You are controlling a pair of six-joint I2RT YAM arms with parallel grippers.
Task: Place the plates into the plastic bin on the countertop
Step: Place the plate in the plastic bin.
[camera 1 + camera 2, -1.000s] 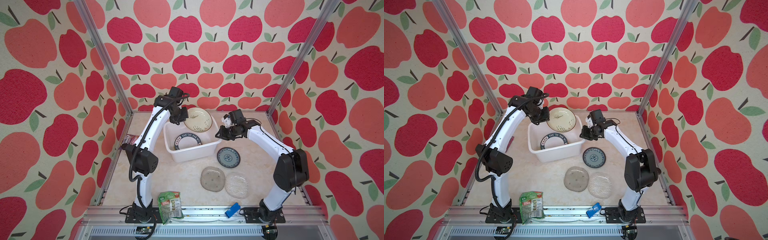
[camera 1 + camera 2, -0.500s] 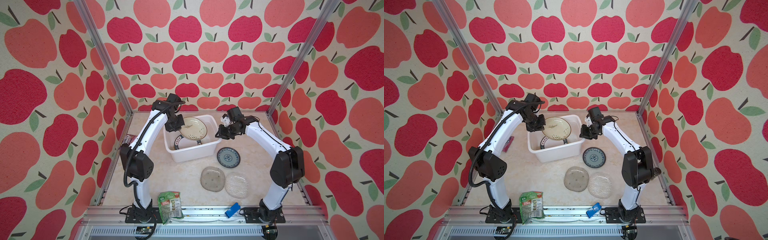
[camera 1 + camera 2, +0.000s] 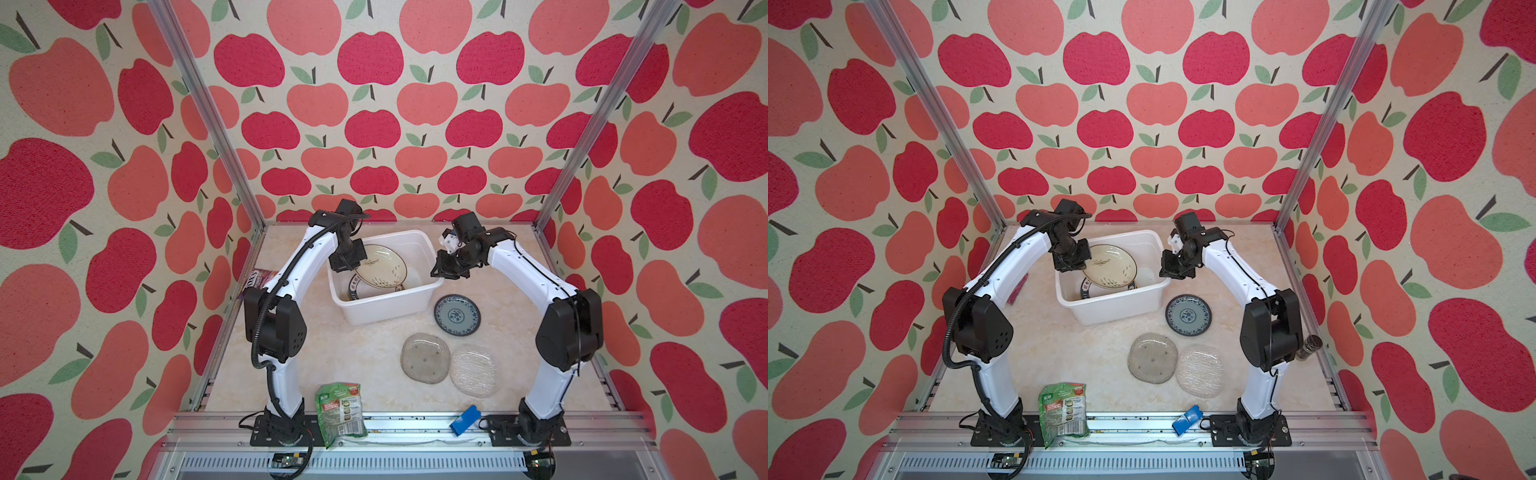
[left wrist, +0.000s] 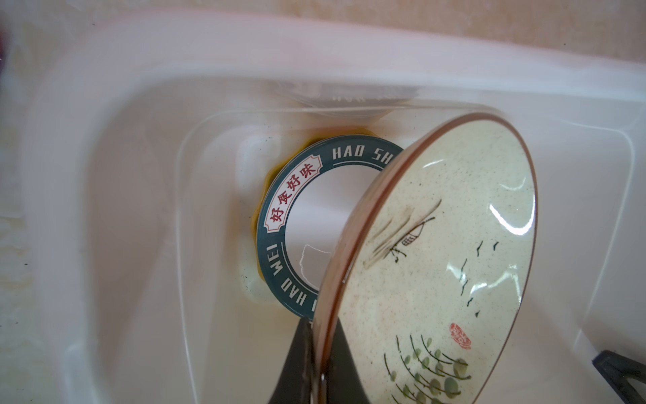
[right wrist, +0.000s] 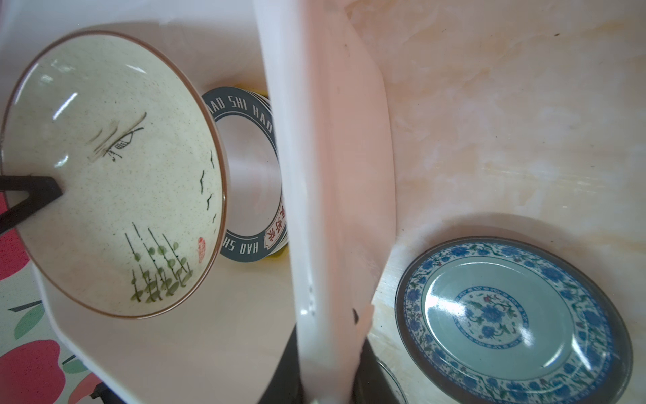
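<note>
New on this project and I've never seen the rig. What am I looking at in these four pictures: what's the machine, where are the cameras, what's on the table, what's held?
Two white robot arms stand at the front of a marble-patterned countertop. Two pictures look down from one overhead stereo camera, nearly the same view; two come from cameras on the wrists. The left hand pinches the rim of a cream plate, tilted over the plastic bin, where a lettered-rim plate already lies. The right hand clamps the bin's side wall. Outside the bin lie a blue patterned plate, a grey glass plate, a clear glass plate and a green snack packet.
</note>
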